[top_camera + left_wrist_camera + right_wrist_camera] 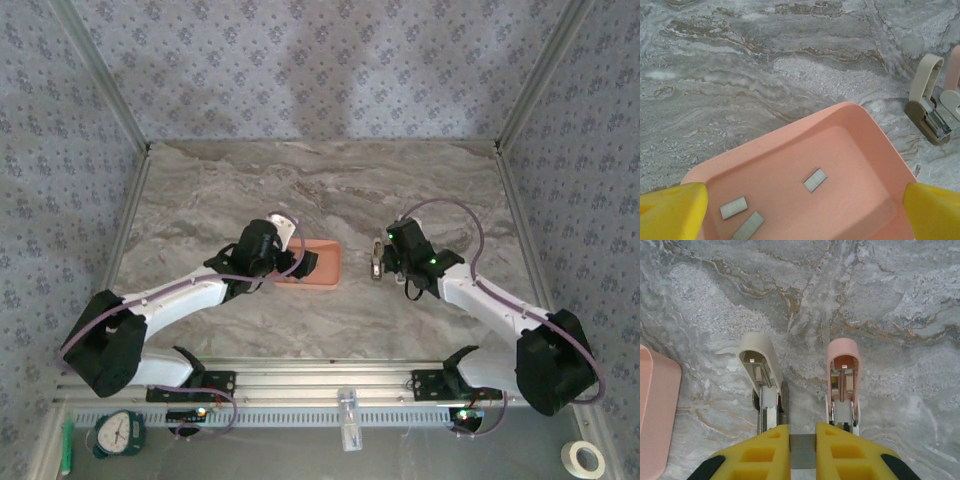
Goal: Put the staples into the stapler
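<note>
Two staplers lie opened on the marble, a cream one beside a pink one (842, 375), metal channels showing. My right gripper (802, 440) hovers just over them, shut on a short grey strip of staples (802, 454) pinched between the yellow fingers. From above, that gripper (379, 262) sits at the staplers (374, 264). My left gripper (802, 215) is open, its yellow fingertips (672, 210) spread over the salmon tray (860, 125). Three more staples strips (815, 180) lie flat in the tray. The staplers (929, 107) also show right of the tray.
The salmon tray (328, 262) sits mid-table between the two arms, its corner (655, 405) near the staplers. Patterned walls enclose the table on three sides. A clock (120, 432), a green marker (67, 445) and a tape roll (585, 458) lie below the front rail.
</note>
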{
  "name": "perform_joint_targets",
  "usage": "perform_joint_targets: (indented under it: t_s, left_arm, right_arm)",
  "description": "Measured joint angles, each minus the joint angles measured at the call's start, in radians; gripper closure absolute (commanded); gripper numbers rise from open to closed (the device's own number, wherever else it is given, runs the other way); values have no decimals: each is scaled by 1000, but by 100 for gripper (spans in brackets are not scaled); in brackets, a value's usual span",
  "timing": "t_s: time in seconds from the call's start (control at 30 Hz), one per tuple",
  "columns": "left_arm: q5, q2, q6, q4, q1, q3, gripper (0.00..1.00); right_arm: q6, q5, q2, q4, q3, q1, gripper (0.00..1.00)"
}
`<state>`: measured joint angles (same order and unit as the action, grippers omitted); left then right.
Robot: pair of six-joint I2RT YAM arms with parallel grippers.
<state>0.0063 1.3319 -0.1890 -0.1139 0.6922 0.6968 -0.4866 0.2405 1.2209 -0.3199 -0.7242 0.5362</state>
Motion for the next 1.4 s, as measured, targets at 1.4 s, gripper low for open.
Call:
perform_joint_targets:
  t_s: [1.4]
  left_arm:
    - [-15, 14, -7, -3, -51, 2, 0]
  right_arm:
    - [5, -19, 208, 182, 31, 80, 82]
